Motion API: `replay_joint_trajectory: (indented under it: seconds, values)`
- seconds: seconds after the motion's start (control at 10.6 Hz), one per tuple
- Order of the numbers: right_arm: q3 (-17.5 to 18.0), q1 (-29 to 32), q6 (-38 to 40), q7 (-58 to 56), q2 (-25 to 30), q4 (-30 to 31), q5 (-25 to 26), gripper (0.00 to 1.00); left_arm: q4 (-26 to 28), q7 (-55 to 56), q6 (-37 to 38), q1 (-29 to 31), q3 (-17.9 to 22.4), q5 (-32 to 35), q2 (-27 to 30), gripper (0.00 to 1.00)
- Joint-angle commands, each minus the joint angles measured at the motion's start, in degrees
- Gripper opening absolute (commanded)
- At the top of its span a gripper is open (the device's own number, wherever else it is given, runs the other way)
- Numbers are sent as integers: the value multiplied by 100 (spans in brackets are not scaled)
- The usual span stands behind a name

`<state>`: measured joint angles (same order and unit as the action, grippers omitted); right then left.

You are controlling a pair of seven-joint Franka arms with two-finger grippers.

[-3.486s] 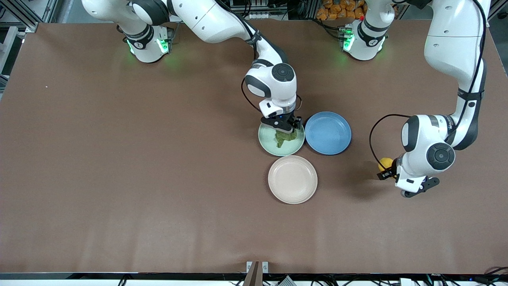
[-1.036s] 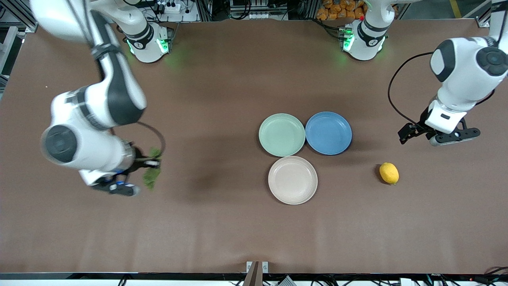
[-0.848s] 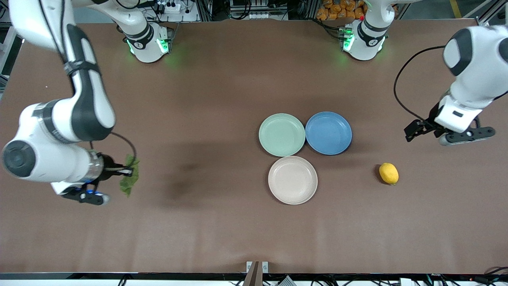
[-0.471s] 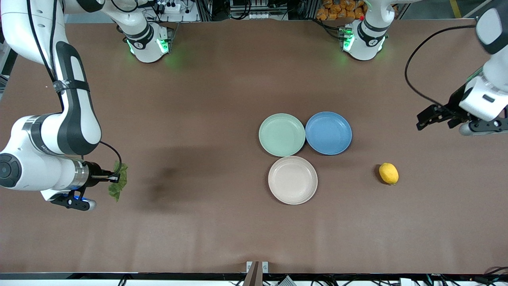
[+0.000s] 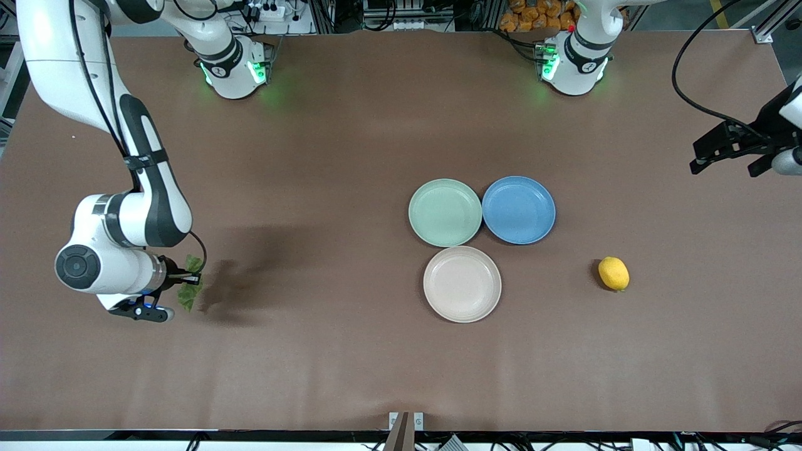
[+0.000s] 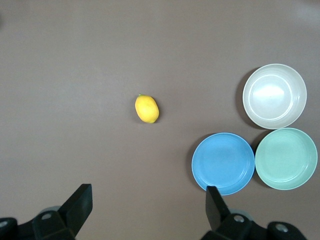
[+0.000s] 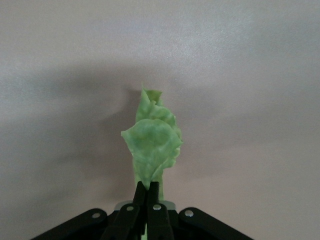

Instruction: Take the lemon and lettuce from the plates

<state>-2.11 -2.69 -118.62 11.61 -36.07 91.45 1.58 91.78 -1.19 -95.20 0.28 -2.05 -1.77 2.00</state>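
Observation:
My right gripper [image 5: 182, 276] is shut on the green lettuce leaf [image 5: 189, 291] and holds it low over the bare table at the right arm's end; the leaf hangs from the closed fingertips in the right wrist view [image 7: 152, 147]. The lemon [image 5: 613, 274] lies on the table toward the left arm's end, also in the left wrist view [image 6: 147, 108]. My left gripper [image 5: 727, 150] is open and empty, high over the left arm's edge of the table. The mint green plate [image 5: 445, 212] and the beige-pink plate [image 5: 462, 283] both hold nothing.
A blue plate [image 5: 518, 209] holding nothing touches the mint plate, toward the left arm's end. The three plates also show in the left wrist view, the blue one [image 6: 223, 163] nearest my left fingers [image 6: 75, 206].
My right gripper carried the lettuce off the mint plate to the right arm's end and lowered it. My left gripper let go of the lemon on the table and rose away toward the edge.

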Motion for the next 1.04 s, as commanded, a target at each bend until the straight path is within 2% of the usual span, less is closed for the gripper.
replay_joint_trajectory:
  seconds: [0.0,0.28,0.57,0.75,0.94]
  values:
    - [88,76,-223,-36,153,294,36,99,-196,-119,151,16,2,-25,-95,100]
    - [106,93,117,-27,354,-12,18,100,-275,-119,309,-28,-15,107,-103,100]
    - [123,111,1864,-44,618,-1056,0,100,-424,90,424,-45,-33,37,-130,100]
    - [132,120,2045,-53,1126,-1156,-87,100,-433,241,459,-2,-77,11,-121,100]
    - [97,129,2053,-53,1522,-1086,-691,100,-433,468,624,-45,-112,62,-130,100]
